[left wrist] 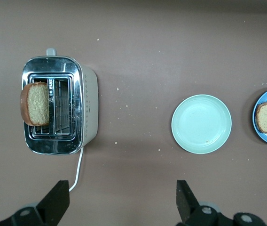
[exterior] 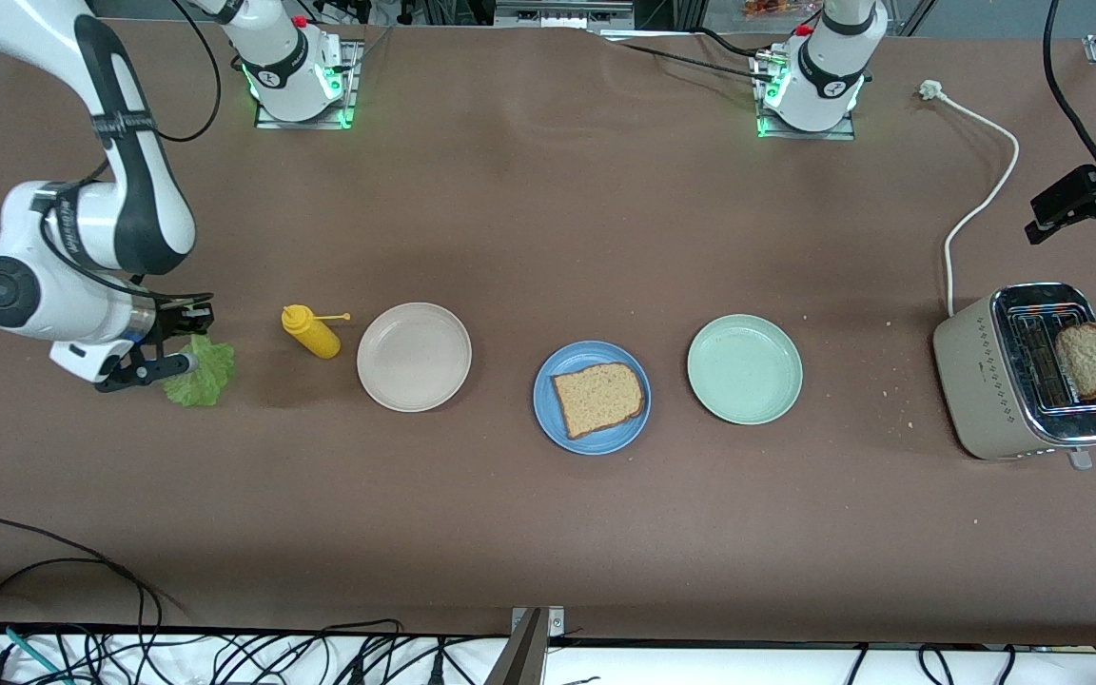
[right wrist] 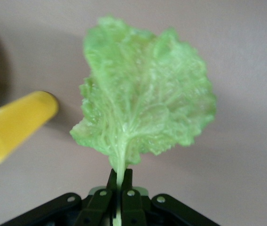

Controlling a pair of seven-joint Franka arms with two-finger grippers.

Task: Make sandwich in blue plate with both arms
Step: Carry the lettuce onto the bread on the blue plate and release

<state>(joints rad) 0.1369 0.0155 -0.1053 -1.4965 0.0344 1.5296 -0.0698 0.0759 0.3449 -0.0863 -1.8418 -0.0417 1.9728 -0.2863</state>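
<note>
The lettuce leaf is pinched by its stem in the closed right gripper, at the table's right-arm end. A yellow bottle and a beige plate lie between it and the blue plate at its three o'clock, where one bread slice rests. The left gripper hangs wide open, holding nothing, over the table near the toaster, which holds a second slice. A green plate lies between.

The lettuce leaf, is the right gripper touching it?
Touching. The right wrist view shows the right gripper shut on the lettuce leaf, its stem pinched between the fingers.
</note>
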